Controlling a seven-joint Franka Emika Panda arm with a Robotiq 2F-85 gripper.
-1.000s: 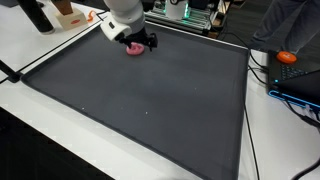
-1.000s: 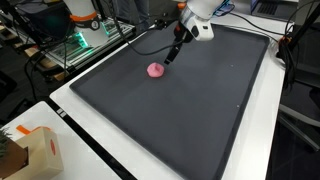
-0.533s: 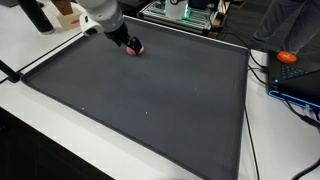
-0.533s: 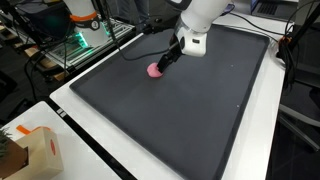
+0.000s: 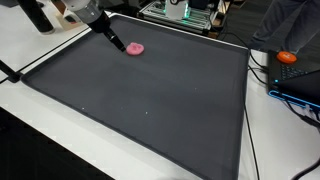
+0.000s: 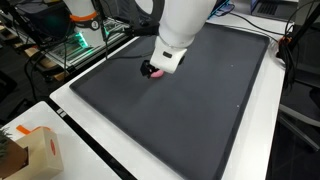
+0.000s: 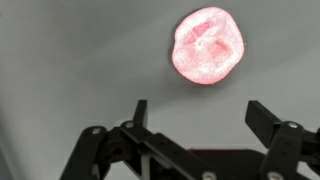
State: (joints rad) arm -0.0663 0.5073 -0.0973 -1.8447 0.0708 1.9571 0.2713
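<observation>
Gripper [image 7: 200, 115] is held with jaws spread wide and empty; the pink lump [image 7: 208, 45], just beyond its tips, is therefore borne by the dark mat [image 5: 150, 110] alone, far left in an exterior view.

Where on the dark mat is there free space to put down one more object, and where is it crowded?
Nearly all of the dark mat is bare: the middle, and the near edge and corners that border the white table. Only the far corner is crowded, where the open gripper hangs beside the pink round object.
</observation>
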